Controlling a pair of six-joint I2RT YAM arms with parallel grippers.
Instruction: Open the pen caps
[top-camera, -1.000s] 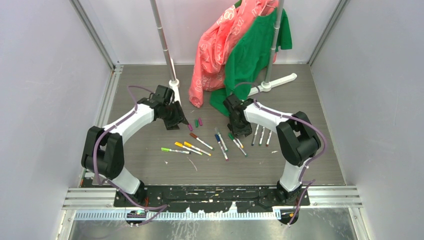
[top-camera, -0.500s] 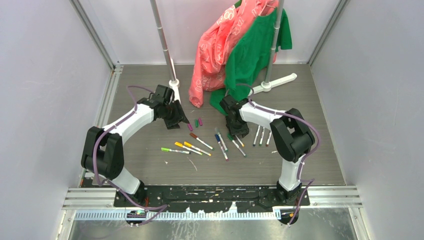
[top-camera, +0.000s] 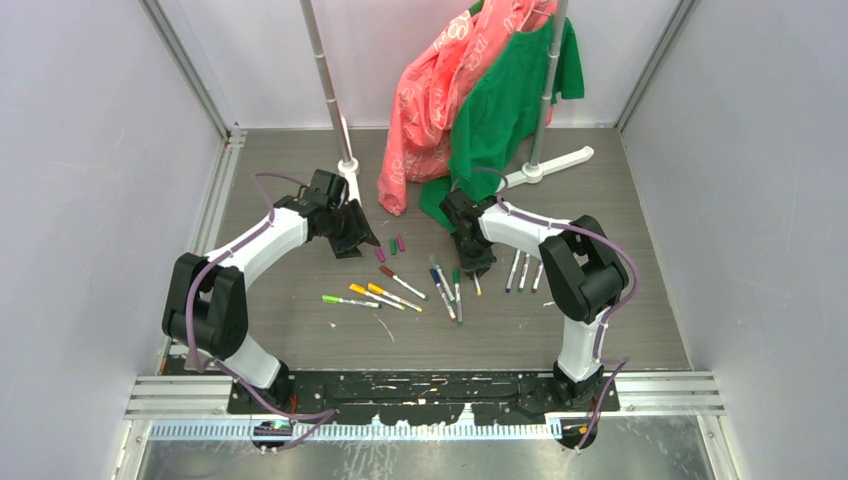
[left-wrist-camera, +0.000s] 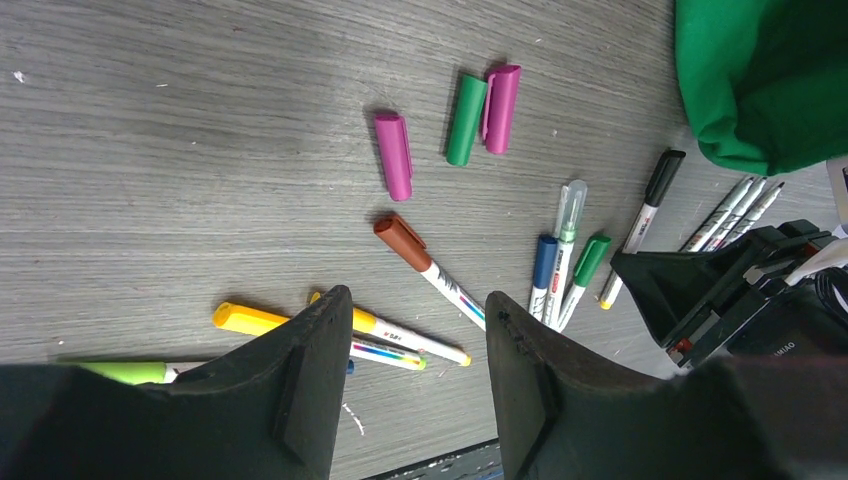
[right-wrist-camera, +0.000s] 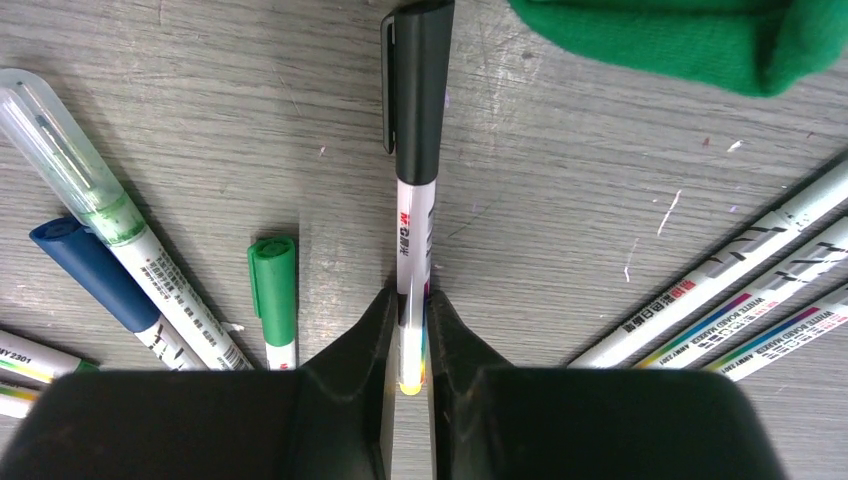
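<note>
My right gripper (right-wrist-camera: 409, 300) is pinched on the white barrel of the black-capped pen (right-wrist-camera: 413, 215), close to its tail. The black cap (right-wrist-camera: 418, 90) is on and points far, toward the green cloth (right-wrist-camera: 690, 35). The barrel reads "M&G", followed by small characters I cannot make out. To its right lie three white pens (right-wrist-camera: 715, 290) printed "WHITE BOARD MARKER AMWY2301".

My left gripper (left-wrist-camera: 418, 300) is spread wide, with the brown-capped pen (left-wrist-camera: 425, 265) showing between its fingers. Beyond that pen lie three loose caps (left-wrist-camera: 394, 155) — two magenta, one green.

Against half a second ago, the green-capped pen (top-camera: 457, 292) has swung from a slant to nearly straight, near to far — my right wrist has edged slightly left. The left arm has not moved.
</note>
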